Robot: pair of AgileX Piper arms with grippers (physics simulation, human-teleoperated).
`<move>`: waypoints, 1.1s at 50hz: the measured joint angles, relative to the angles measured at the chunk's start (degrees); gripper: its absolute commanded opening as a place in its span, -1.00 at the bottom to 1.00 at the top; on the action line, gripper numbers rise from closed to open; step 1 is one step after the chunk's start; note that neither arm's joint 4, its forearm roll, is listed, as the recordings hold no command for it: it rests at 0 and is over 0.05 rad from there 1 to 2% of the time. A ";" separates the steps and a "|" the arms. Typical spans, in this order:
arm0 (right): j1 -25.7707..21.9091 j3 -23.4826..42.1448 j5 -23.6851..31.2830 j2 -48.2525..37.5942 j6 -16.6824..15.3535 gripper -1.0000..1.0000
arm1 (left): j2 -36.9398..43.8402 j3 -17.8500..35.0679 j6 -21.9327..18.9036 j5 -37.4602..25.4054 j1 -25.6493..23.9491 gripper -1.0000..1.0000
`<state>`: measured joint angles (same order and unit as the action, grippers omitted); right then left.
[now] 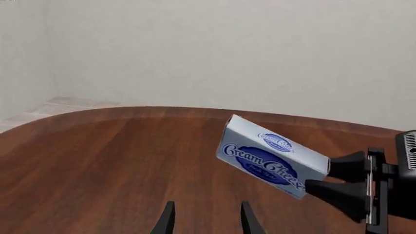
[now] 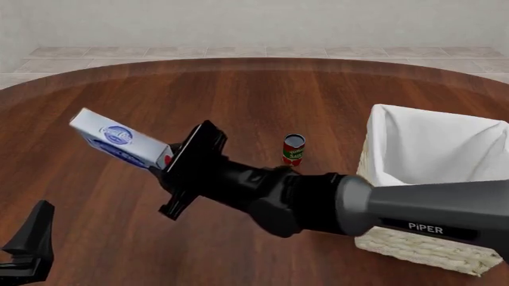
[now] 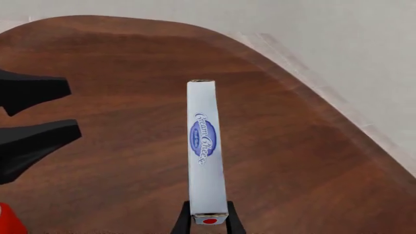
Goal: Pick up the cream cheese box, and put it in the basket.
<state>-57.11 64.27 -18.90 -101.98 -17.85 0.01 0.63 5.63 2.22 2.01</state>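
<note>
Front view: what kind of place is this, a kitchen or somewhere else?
Probably a bare simulated test room, not a kitchen: a round wooden table, plain pale walls and tiled floor, and only a cream cheese box, a small can and a wicker basket.

Front view sits high behind the arms, looking forward and down over the table (image 2: 263, 89) toward the far wall. Left wrist view looks low along its jaws across the table, close; right wrist view looks along the held cream cheese box (image 3: 206, 151), very near. All three share that box.
</note>
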 measured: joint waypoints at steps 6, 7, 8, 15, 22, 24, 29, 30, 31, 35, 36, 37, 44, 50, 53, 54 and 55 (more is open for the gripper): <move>0.42 -0.86 -0.16 1.06 0.00 -1.00 | 0.00 0.02 -0.17 0.00 -0.02 1.00; 0.49 -1.01 -0.19 1.24 0.00 -1.00 | 0.00 0.03 -0.20 -0.01 -0.02 1.00; 0.56 -1.16 -0.22 1.41 0.01 -1.00 | 0.00 0.03 -0.22 -0.01 -0.03 1.00; 1.11 -2.13 -0.44 2.59 0.09 -1.00 | 0.00 0.07 -0.38 -0.02 -0.05 1.00; 1.67 -2.94 -0.64 3.50 0.13 -1.00 | 0.00 0.11 -0.47 -0.02 -0.04 1.00; 1.82 -3.14 -0.67 3.75 0.15 -1.00 | 0.00 0.12 -0.50 -0.02 -0.05 1.00; 2.11 -3.60 -0.72 4.41 0.22 -1.00 | 0.00 0.15 -0.54 -0.03 -0.06 1.00; 2.15 -3.68 -0.72 4.54 0.23 -1.00 | 0.00 0.15 -0.55 -0.02 -0.06 1.00; 2.20 -3.76 -0.72 4.67 0.25 -1.00 | 0.00 0.16 -0.55 -0.02 -0.07 1.00; 2.37 -4.08 -0.75 5.17 0.30 -1.00 | 0.00 0.17 -0.57 0.00 -0.07 1.00; 2.42 -4.17 -0.76 5.31 0.31 -1.00 | 0.00 0.17 -0.58 0.00 -0.07 1.00; 2.48 -4.26 -0.76 5.44 0.33 -1.00 | 0.00 0.17 -0.59 0.01 -0.08 1.00; 2.90 -4.94 -0.78 6.52 0.44 -1.00 | 0.00 0.15 -0.66 0.02 -0.09 1.00; 3.26 -5.51 -0.70 7.51 0.48 -1.00 | 0.00 0.16 -0.77 0.03 -0.11 1.00; 3.45 -5.76 -0.64 7.98 0.48 -1.00 | 0.00 0.16 -0.81 0.03 -0.11 1.00; 3.50 -5.83 -0.62 8.12 0.48 -1.00 | 0.00 0.16 -0.83 0.03 -0.11 1.00; 3.56 -5.91 -0.60 8.27 0.48 -1.00 | 0.00 0.16 -0.85 0.03 -0.11 1.00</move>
<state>-53.54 58.37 -19.50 -93.71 -17.37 0.01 0.79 4.79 2.25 1.90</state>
